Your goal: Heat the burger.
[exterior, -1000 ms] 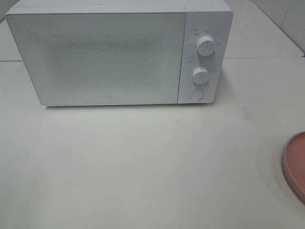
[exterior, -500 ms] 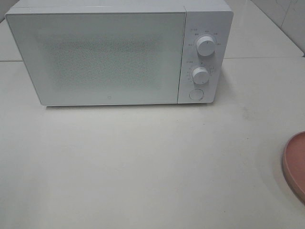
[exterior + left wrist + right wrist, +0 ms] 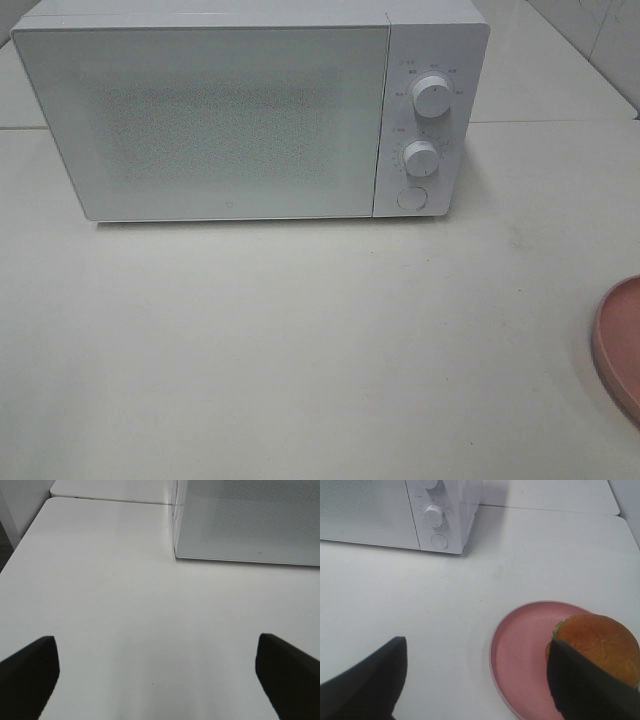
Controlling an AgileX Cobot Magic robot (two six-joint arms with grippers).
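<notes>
White tabletop (image 3: 300, 350) fills every view, pale and bare apart from the appliance at the back and the dish at one edge. On it sits the burger (image 3: 597, 647), a round sandwich with a glossy golden-brown bun and a frill of green lettuce, resting bun-up toward the far side of a round pink plate (image 3: 520, 665). Being round and squat, it has no real long axis and faces no particular way; its stacking axis stands upright. Only the plate's rim shows at the right edge of the high view, and the burger itself is out of that frame.

Nothing has changed over the last second: the three high views match, so the task looks not yet begun. The boxy white microwave (image 3: 250, 110) has its speckled door closed, two round dials (image 3: 432, 97) and a button below them.

The right gripper (image 3: 475, 680) hovers near the plate, jaws spread and empty, one finger overlapping the burger in its view. The left gripper (image 3: 157, 670) hangs over bare table before the microwave's door, jaws wide apart, holding nothing.
</notes>
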